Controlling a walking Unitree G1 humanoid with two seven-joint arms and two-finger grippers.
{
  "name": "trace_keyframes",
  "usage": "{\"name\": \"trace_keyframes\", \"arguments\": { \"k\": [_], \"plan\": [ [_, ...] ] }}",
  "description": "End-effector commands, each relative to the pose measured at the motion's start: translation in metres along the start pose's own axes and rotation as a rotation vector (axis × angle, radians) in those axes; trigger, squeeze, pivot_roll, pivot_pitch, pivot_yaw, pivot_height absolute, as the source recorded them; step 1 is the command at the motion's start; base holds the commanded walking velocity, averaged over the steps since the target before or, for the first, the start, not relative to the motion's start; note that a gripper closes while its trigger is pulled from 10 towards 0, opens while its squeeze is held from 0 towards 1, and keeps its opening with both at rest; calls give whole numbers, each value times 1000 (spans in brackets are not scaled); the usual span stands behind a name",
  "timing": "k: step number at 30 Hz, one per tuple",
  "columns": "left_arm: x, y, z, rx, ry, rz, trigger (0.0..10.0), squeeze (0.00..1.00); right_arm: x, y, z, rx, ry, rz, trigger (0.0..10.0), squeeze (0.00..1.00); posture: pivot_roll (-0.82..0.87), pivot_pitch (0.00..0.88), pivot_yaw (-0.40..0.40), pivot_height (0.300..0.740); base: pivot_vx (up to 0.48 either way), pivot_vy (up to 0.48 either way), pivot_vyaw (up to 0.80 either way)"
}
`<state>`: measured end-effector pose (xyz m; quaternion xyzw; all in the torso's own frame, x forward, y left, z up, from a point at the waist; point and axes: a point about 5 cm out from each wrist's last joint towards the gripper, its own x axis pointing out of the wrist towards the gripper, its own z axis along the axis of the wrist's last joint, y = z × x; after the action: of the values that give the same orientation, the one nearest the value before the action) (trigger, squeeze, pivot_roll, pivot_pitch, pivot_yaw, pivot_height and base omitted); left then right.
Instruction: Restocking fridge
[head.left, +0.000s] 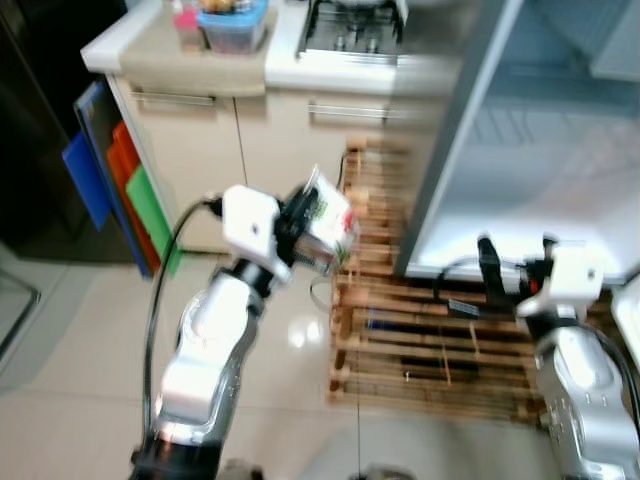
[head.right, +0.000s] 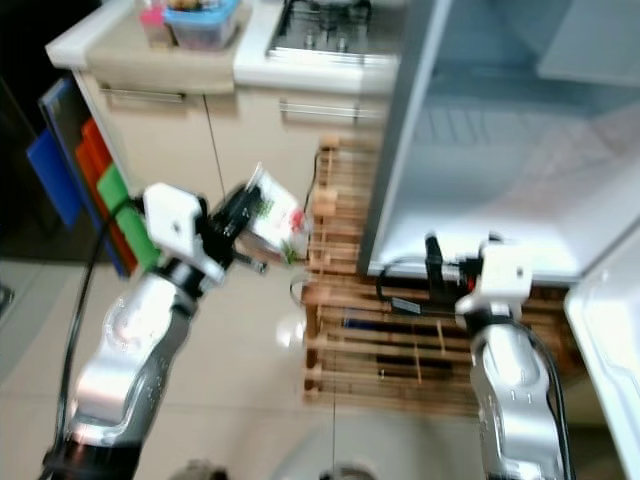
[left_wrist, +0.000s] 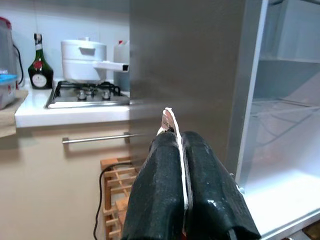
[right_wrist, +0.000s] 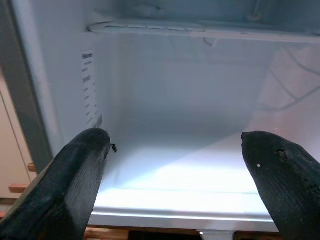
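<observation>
The left gripper (head.left: 300, 228) had its two black fingers (left_wrist: 160, 200) pressed flat together on a thin white packet (head.left: 328, 222) with green and red print, the packet's edge poking out past the tips. It hung in mid-air above the tiled floor (head.left: 80, 380), well clear of the counter (head.left: 180, 62), with the wooden rack (head.left: 420, 350) just beyond it. The packet stood roughly on edge, its long side tilted up and away from the wrist.

From those fingers the open fridge (head.right: 500, 140) lay ahead and to the robot's right, past the grey side wall of the cabinet (left_wrist: 185, 75). The pale bottom shelf (right_wrist: 190, 170) sat bare and lit, a little lower than the packet.

The right gripper (head.left: 515, 265) was much nearer that shelf, its fingers (right_wrist: 75, 175) spread wide with nothing between them, aimed straight into the compartment at its front lip.

I judged that the left arm had to swing the packet rightward round the cabinet wall before it could go in, unless the packet was passed across to the nearer arm.

On the counter's far corner sat a plastic tub (head.left: 235, 25), beside a hob (head.left: 350, 35).
</observation>
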<state>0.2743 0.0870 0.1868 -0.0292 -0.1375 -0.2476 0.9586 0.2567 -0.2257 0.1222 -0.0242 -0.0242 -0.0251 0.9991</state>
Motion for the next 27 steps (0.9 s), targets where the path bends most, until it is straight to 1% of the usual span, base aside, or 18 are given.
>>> {"name": "trace_keyframes", "arguments": {
  "k": [1,4,7,10,13,14,16,18,20,23,27],
  "plan": [
    [-2,3,1,4,3,10,10000,0,2,2,-1,10,-1,-1,10000,0,-125,79,-5,740,0,-454,0],
    [-2,1,4,-10,-10,-9,10000,0,2,1,-2,13,3,-5,10000,0,-131,77,-8,740,0,-454,0],
    [-1,-2,7,-6,-26,-31,10000,0,1,-3,-6,9,19,-10,10000,0,-134,76,-17,740,0,-454,0],
    [1,-3,9,-7,-40,-35,10000,0,-1,-9,-9,-2,34,-17,10000,0,-137,78,-24,740,0,-454,0],
    [2,-3,13,-15,-58,-29,10000,0,-2,-10,-9,-6,34,-17,10000,0,-138,83,-23,740,0,-443,0],
    [3,1,16,-23,-73,-7,10000,0,-2,-11,-10,-10,37,-17,10000,0,-135,86,-21,740,0,0,0],
    [4,3,17,-18,-76,-5,10000,0,-2,-12,-12,-12,41,-20,10000,0,-133,83,-24,740,0,0,0],
    [4,3,17,-16,-76,-7,10000,0,-2,-11,-12,-11,40,-21,10000,0,-136,79,-25,740,0,0,0],
    [6,4,17,-14,-75,-4,10000,0,-1,-6,-10,-8,30,-7,10000,0,-138,79,-24,740,0,0,0],
    [9,1,16,-10,-70,-14,10000,0,1,-2,-8,-7,20,8,10000,0,-133,83,-22,740,0,0,0],
    [10,2,14,13,-57,-19,10000,0,2,-1,-8,-7,20,11,10000,0,-131,82,-19,740,0,0,0]
  ]
}}
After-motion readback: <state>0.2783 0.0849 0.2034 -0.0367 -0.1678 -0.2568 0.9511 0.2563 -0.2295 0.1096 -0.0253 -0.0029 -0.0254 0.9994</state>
